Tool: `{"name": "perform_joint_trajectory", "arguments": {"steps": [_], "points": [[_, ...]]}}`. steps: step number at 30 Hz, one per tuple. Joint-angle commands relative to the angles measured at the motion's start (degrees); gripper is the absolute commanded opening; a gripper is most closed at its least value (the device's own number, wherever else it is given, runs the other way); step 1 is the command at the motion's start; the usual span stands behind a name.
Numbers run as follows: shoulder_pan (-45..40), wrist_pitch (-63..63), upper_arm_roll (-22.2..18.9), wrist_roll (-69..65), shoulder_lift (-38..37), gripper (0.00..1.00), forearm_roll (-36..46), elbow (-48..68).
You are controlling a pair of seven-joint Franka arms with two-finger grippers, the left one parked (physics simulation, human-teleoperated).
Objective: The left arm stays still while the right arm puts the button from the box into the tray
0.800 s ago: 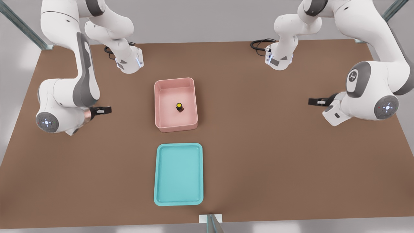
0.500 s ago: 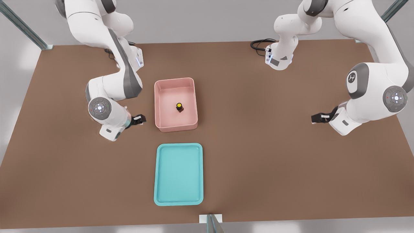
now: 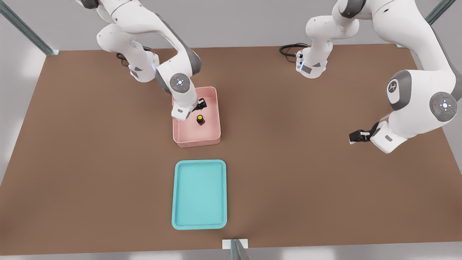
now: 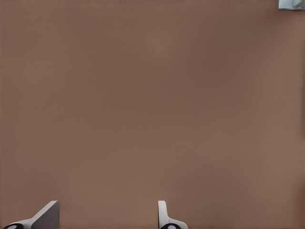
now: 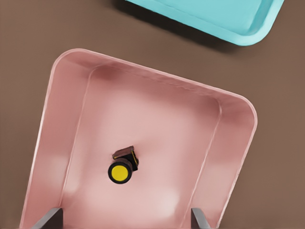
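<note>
The button, a black body with a yellow cap, stands on the floor of the pink box near its middle. My gripper hangs above the box's far half, just behind the button and not touching it. In the right wrist view the button lies inside the box, between my two widely spread fingertips, so the gripper is open and holds nothing. The turquoise tray lies on the brown table in front of the box, and a corner of the tray shows in the wrist view.
The parked arm's gripper hangs high over the table at the front view's right. Black cables lie by the arm bases at the back. A metal post stands at the table's near edge.
My arm has swung from the table's left side, in the front view, to above the pink box. The button, box and tray have not moved.
</note>
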Motion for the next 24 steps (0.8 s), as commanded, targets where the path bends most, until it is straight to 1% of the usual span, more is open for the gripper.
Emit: {"name": "perform_joint_trajectory", "arguments": {"steps": [1, 3, 5, 6, 11, 14, 24], "points": [[-0.34, 12.37, 0.00, 34.41, 1.46, 1.00, 0.04, -2.11], [0.19, 17.65, 0.00, 37.49, 4.80, 1.00, 0.04, -2.29], [0.19, 18.35, 0.00, 37.76, 5.42, 1.00, 0.13, -2.37], [0.19, 21.25, 0.00, 37.76, 5.42, 1.00, 0.92, -4.04], [2.56, 27.14, 0.00, 39.16, 6.04, 1.00, 1.01, -7.47], [3.53, 28.02, 0.09, 39.25, 7.27, 1.00, 1.63, -8.08], [3.44, 31.36, 0.09, 38.99, 7.79, 1.00, 0.75, -12.04]]}}
